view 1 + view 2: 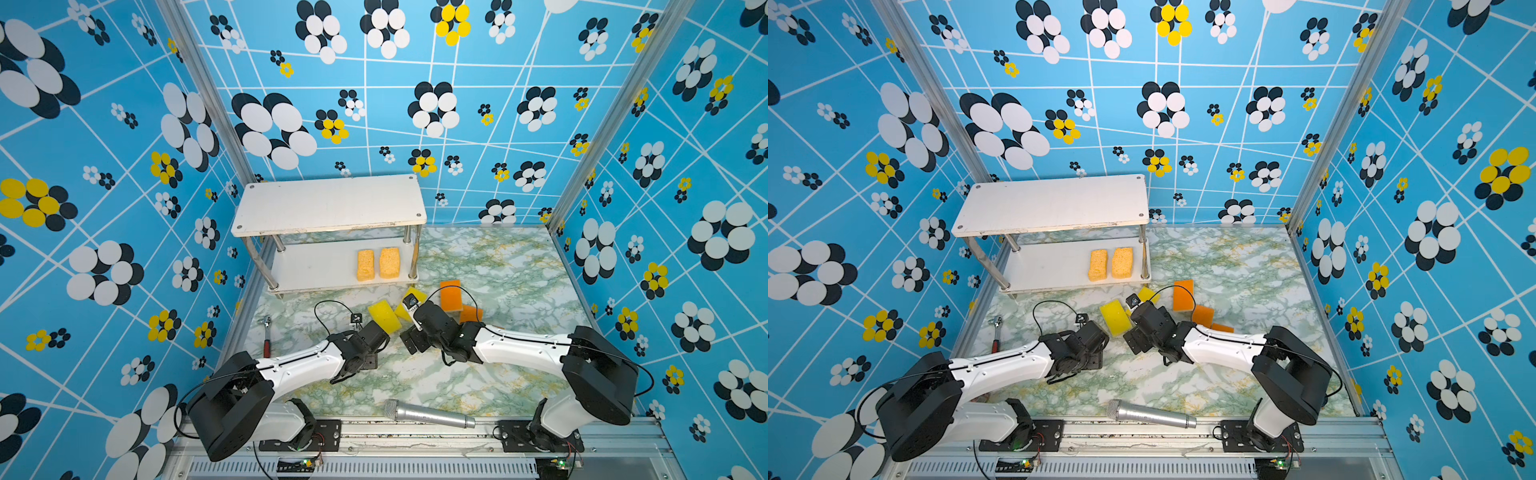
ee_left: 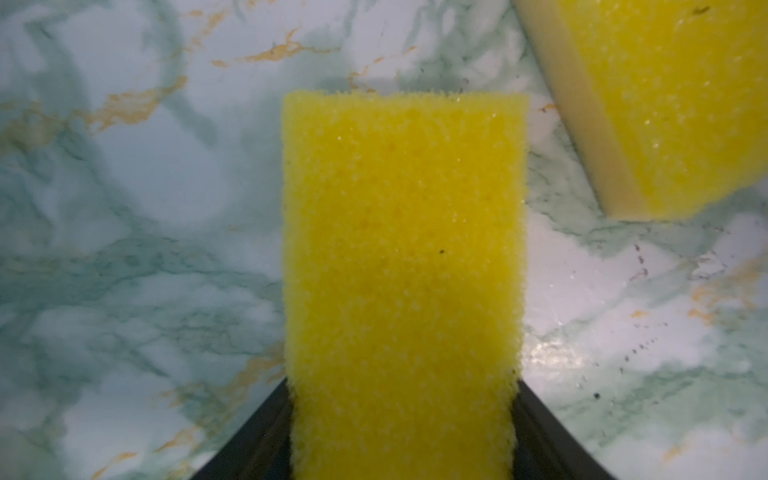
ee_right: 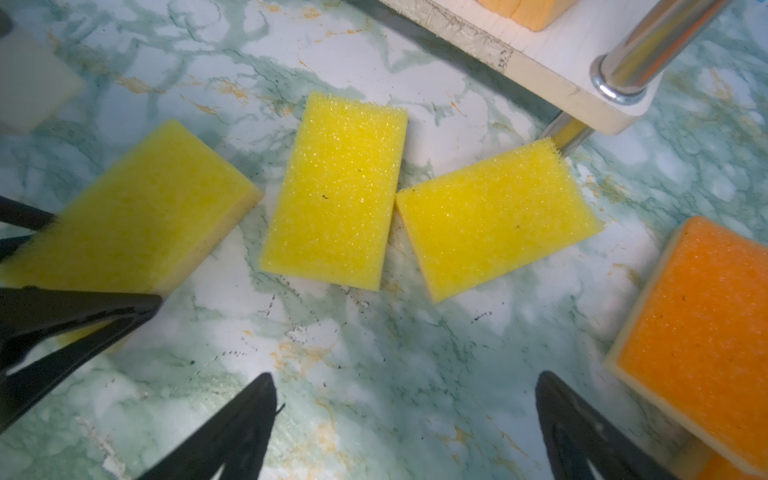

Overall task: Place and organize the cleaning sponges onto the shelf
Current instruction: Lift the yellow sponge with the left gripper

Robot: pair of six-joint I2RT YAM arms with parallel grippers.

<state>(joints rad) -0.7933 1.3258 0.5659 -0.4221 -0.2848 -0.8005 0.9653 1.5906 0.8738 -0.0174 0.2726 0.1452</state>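
- Spanning the booth floor, the green-veined marble-print tabletop (image 1: 498, 266) carries the loose sponges. They are clustered just in front of the shelf's right end, where either arm can reach them.
- At the back left stands the two-tier white-board shelf with chrome legs (image 1: 328, 203). Its top board is bare, and its lower board holds two sponges at the right end.
- The left gripper (image 2: 403, 386) pinches a flat bright yellow foam sponge (image 1: 384, 318) across its narrow width. The sponge stays straight and the jaws are still closing, which I read as the start of a squeeze made for lifting it to the shelf.
- The right gripper (image 3: 409, 419) hangs low with its jaws spread and nothing between them. It faces a second yellow sponge (image 3: 336, 191) and a third yellow sponge (image 3: 494, 220), which lie flat and nearly touch at one corner.
- A silver microphone (image 1: 428, 413) lies at the front edge, well apart from the rest.
- Flat orange sponges with pale undersides (image 1: 451, 296) lie by the right wrist, partly hidden by the arm.
- Two thick porous tan-orange sponges (image 1: 365, 264) sit side by side on the lower board. Starting the row at one end probably leaves room for the rest.
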